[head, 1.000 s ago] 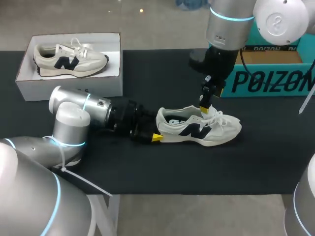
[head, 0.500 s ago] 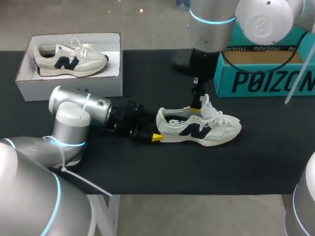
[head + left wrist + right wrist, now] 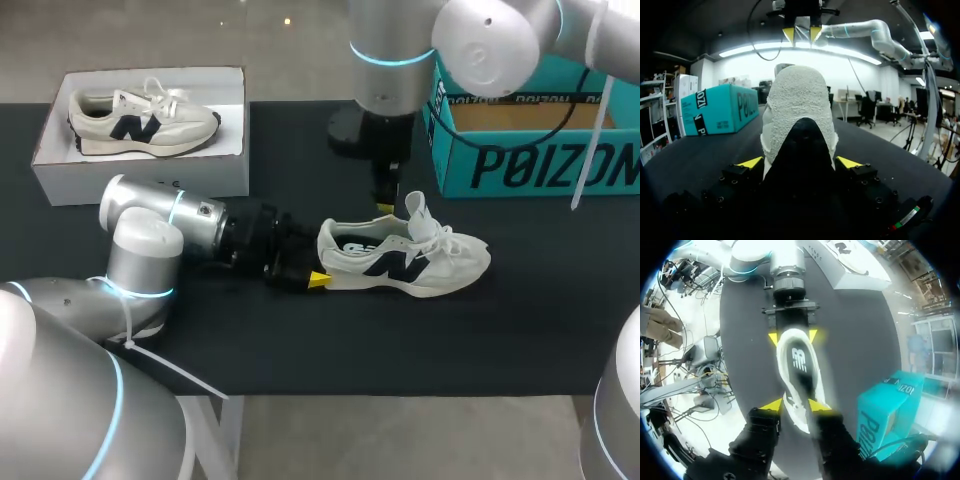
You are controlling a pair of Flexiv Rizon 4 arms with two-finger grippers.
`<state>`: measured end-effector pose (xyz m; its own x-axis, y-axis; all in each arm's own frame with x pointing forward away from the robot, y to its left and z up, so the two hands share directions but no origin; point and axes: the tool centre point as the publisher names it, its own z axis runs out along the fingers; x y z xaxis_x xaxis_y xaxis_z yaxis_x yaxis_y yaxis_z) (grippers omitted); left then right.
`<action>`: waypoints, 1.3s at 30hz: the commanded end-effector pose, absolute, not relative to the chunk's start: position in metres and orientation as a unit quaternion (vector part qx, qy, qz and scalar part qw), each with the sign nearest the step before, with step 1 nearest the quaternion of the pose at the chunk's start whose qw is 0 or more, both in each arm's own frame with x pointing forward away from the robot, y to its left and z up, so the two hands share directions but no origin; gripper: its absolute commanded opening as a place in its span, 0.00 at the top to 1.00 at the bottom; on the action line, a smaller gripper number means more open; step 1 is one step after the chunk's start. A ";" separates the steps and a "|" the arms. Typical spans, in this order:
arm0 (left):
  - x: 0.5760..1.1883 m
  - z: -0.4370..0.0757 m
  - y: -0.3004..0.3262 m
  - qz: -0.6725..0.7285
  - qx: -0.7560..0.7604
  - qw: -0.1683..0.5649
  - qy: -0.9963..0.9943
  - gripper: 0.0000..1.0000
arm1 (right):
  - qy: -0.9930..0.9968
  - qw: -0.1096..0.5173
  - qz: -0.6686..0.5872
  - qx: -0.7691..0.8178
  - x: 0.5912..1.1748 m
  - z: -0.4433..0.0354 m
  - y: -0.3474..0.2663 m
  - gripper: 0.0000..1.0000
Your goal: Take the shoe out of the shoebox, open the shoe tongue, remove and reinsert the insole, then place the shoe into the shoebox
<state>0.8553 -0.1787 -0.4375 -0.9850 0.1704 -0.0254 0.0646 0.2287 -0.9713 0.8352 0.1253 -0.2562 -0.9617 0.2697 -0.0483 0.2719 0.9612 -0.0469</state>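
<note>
Shoe (image 3: 405, 262) out on the black table (image 3: 520, 300), heel clamped
It stands on its sole mid-table, tongue (image 3: 417, 212) raised; the left gripper (image 3: 800, 162) pinches the heel from both sides. The right gripper (image 3: 794, 405) hangs just above the shoe's opening, fingers apart, holding nothing. A white shoebox (image 3: 140, 175) with a second shoe (image 3: 140, 122) sits far left, an open teal box (image 3: 540, 165) far right, behind the right arm

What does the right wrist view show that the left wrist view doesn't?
Only the right wrist view: the insole inside the shoe, seen from above, and the white shoebox. Only the left wrist view: the shoe's black heel patch, seen head-on. Both: the shoe, the teal box, the left gripper clamping the heel, and the partly open right gripper above the shoe.
</note>
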 end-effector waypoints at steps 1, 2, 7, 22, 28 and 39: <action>0.857 -0.442 -0.179 0.617 -0.076 0.044 -0.782 1.00 | 0.990 0.018 -0.028 0.135 0.851 -0.274 0.128 1.00; 0.857 -0.442 -0.179 0.617 -0.076 0.044 -0.782 1.00 | 0.990 0.020 -0.030 0.134 0.854 -0.277 0.127 1.00; 0.857 -0.442 -0.179 0.617 -0.076 0.044 -0.782 1.00 | 0.992 0.034 -0.029 0.121 0.868 -0.285 0.123 1.00; 0.857 -0.442 -0.179 0.617 -0.076 0.044 -0.782 1.00 | 0.992 -0.022 -0.027 0.124 0.882 -0.318 0.114 1.00; 0.857 -0.442 -0.179 0.617 -0.076 0.044 -0.782 1.00 | 0.992 -0.026 -0.018 0.122 0.875 -0.315 0.117 1.00; 0.857 -0.442 -0.179 0.617 -0.076 0.044 -0.782 1.00 | 0.993 -0.029 -0.023 0.108 0.856 -0.311 0.125 1.00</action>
